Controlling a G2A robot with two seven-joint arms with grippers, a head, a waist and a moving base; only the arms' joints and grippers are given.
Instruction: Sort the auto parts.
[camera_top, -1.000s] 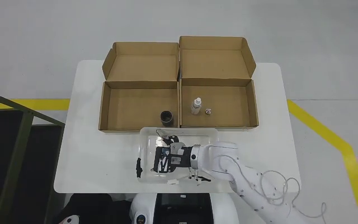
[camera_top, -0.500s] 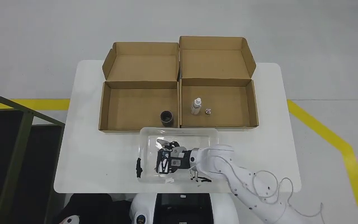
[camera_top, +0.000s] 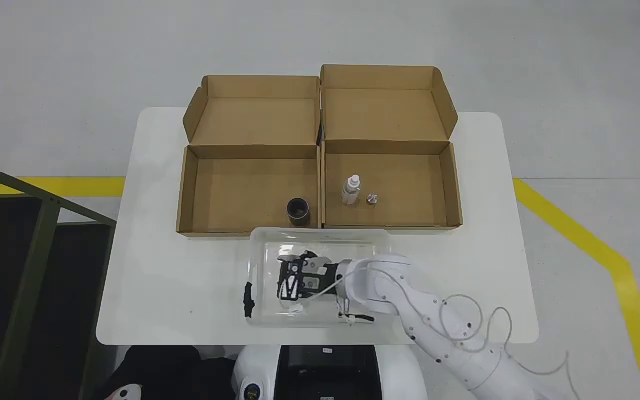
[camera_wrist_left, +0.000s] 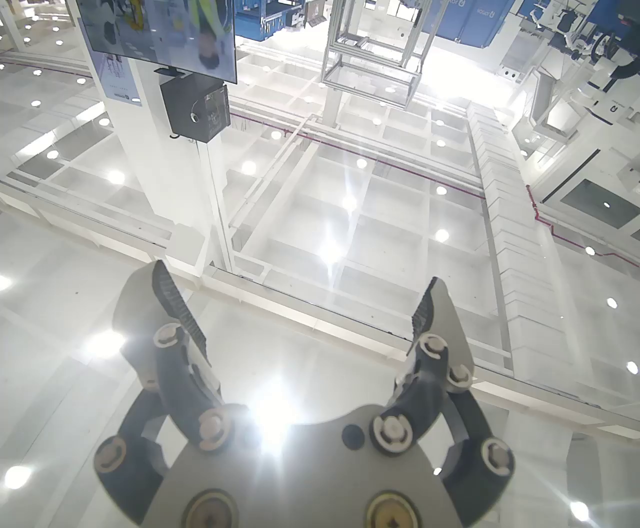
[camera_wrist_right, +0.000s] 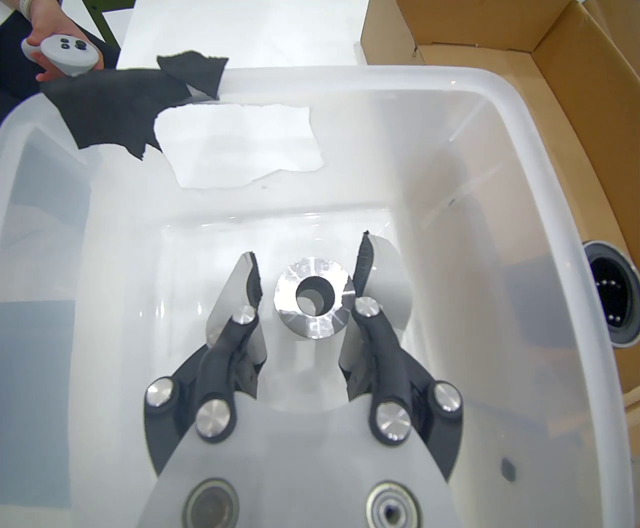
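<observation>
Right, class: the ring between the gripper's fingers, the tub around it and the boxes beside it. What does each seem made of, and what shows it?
Ring: probably metal, steel or aluminium; bare silvery face with bright glints and fine scratches.
Tub: plastic, frosted translucent; the cardboard shows dimly through its smooth wall.
Boxes: cardboard, matt brown, with creased fold lines and flaps.

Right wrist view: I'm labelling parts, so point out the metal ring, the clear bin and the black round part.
Metal ring (camera_wrist_right: 312, 325): right wrist view, flat face.
Clear bin (camera_wrist_right: 380, 79): right wrist view, its rim.
Black round part (camera_wrist_right: 611, 294): right wrist view, dark centre.
</observation>
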